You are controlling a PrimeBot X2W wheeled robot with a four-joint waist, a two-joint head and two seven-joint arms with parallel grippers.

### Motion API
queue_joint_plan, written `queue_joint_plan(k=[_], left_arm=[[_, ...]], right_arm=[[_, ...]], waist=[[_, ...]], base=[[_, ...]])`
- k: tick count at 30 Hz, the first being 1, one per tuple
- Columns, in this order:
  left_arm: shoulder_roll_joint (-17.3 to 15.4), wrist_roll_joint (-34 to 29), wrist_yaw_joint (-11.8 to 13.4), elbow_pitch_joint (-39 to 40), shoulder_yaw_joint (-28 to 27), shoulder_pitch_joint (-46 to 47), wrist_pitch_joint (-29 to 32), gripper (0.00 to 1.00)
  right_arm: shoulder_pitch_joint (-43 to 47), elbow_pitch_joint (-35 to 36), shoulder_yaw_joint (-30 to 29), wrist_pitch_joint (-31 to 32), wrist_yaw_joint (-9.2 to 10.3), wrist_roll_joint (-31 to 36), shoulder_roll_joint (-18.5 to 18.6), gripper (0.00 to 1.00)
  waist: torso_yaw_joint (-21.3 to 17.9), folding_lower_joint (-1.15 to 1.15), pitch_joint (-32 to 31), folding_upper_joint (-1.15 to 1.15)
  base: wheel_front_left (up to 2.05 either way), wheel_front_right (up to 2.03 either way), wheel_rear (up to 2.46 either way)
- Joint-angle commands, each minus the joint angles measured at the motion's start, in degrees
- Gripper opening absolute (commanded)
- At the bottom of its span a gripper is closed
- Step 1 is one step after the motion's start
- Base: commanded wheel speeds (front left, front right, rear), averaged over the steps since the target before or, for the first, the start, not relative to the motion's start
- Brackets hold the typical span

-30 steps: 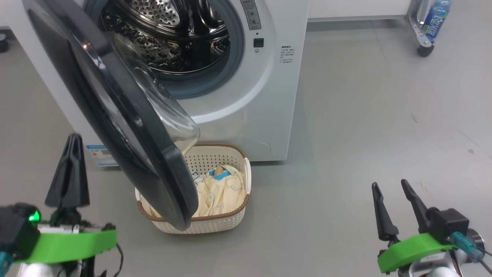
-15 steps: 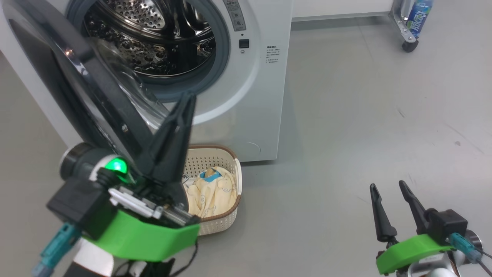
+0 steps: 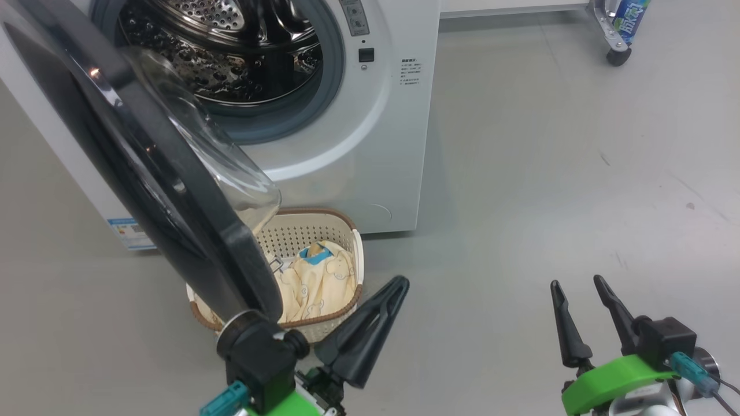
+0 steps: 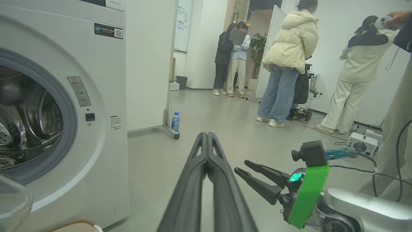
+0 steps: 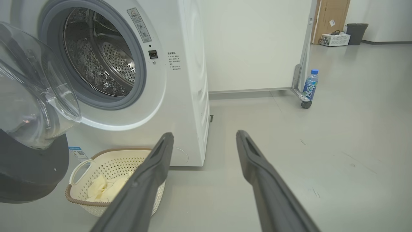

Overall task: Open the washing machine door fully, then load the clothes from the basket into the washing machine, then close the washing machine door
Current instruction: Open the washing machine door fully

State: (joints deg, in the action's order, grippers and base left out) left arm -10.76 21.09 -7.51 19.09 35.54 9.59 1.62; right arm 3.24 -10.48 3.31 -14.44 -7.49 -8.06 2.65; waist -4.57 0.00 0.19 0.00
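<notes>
The white washing machine (image 3: 381, 144) stands with its steel drum (image 3: 231, 52) exposed. Its black-rimmed door (image 3: 144, 190) hangs partly open, the glass bowl (image 5: 32, 96) leaning out over the basket (image 3: 347, 228). Pale yellow clothes (image 3: 315, 280) with a blue and tan bear patch lie in the cream basket (image 5: 106, 154) on the floor under the door. My left gripper (image 3: 399, 283) is shut and empty, low in front of the basket's right end, fingers (image 4: 206, 151) pressed together. My right gripper (image 3: 577, 281) stands open and empty farther right, over bare floor (image 5: 205, 134).
A water bottle (image 5: 310, 85) rests by a caster wheel (image 3: 617, 56) at the far right. Several people (image 4: 283, 64) stand across the room in the left wrist view, with cables and a small box on the floor near them. Grey floor stretches right of the machine.
My left gripper swung from left of the door, across its front, to a spot by the basket's right end, staying shut. The head camera shifted a little. The right gripper held still.
</notes>
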Motion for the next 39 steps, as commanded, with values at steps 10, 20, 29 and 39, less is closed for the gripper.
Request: queue_joint_plan(k=[10,20,29,39], left_arm=[[-2.47,2.12,0.39,-8.79,-4.16,0.3,-4.01,0.0],[-3.12,0.78,2.03,-14.92,-6.76,2.41,-8.24,0.0],[-3.25,-0.76,3.84,-18.48,-7.49,3.44,-10.44,0.0],[-2.84,0.0,5.15,-20.21,-8.11,4.06,-9.94,0.0]], right_arm=[[-3.22,1.34,2.1,-0.56,0.0,0.41,0.23,1.0],[-3.8,1.6,1.92,-0.56,0.0,0.64,0.23,1.0],[-4.45,1.37,2.13,-0.56,0.0,0.4,0.23,1.0],[-4.53,0.7,2.25,-0.56,0.0,0.02,0.23,1.0]], waist=[[0.65,0.0,2.85,0.0],[0.55,0.0,4.62,0.0],[0.73,0.0,5.41,0.0],[0.83,0.0,5.3,0.0]], base=[[0.0,0.0,0.0],[0.0,0.0,0.0],[0.0,0.0,0.0],[0.0,0.0,0.0]])
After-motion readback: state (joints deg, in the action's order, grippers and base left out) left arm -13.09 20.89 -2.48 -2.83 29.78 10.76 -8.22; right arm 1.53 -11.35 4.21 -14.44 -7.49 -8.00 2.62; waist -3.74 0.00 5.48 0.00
